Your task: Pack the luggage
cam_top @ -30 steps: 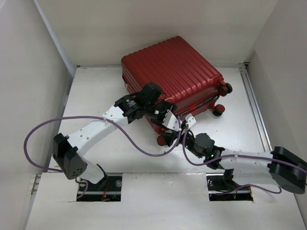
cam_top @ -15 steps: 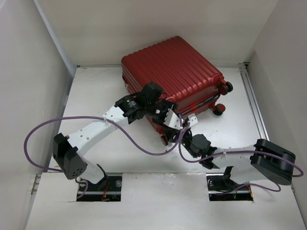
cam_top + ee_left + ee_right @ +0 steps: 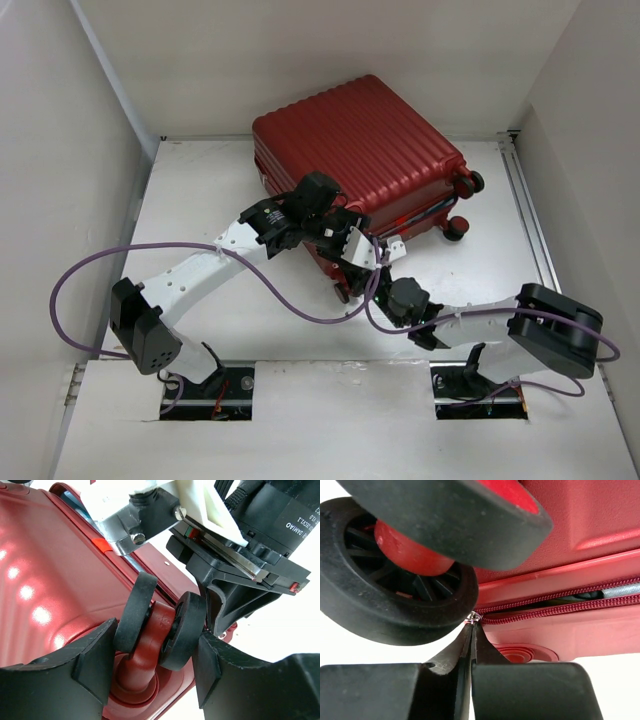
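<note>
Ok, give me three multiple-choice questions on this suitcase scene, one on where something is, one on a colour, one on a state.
1. Where is the left pincer? A. around a caster wheel of the suitcase; B. on a top handle; C. over bare table.
2. The suitcase shell is: A. blue; B. dark red; C. grey.
3. The right pincer is: A. wide open; B. shut, tips at the zipper; C. clamped on a wheel.
Answers: 1 A, it straddles the twin wheel; 2 B, the ribbed shell shows dark red; 3 B, it is closed tight at the zipper's end.
</note>
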Tool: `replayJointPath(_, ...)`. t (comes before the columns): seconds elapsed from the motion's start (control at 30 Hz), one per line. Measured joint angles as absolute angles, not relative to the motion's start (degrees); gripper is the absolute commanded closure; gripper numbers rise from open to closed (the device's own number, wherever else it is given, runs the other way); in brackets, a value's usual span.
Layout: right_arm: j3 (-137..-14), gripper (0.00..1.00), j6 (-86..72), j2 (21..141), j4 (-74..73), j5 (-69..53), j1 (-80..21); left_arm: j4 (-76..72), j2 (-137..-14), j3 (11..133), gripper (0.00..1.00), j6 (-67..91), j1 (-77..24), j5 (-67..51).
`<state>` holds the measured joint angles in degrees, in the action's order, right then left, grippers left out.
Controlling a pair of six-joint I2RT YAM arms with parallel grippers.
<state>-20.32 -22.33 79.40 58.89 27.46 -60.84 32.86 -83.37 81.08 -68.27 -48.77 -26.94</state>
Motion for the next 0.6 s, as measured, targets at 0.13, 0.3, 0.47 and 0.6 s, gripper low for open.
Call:
replayJointPath(0.13, -20.3, 0.97, -23.0, 79.6, 59.0, 26.4, -60.8, 32.9, -83.4, 81.1, 1.0, -68.2, -48.8, -26.9)
replayJointPath(0.3, -20.4, 0.71, -23.0, 81.4, 60.2, 24.5, -60.8, 32.8, -83.4, 81.1, 1.0, -68.2, -48.8, -26.9)
replayJointPath(0.47, -20.6, 0.7, -23.4, 86.0, 63.4, 23.2, -60.9, 33.0, -83.4, 81.1, 1.0, -68.2, -48.8, -26.6)
replayJointPath(0.6, -20.0, 0.7, -24.8, 89.6, 70.7, 23.2, -60.9, 33.0, -83.4, 81.1, 1.0, -68.1, -48.8, -26.5)
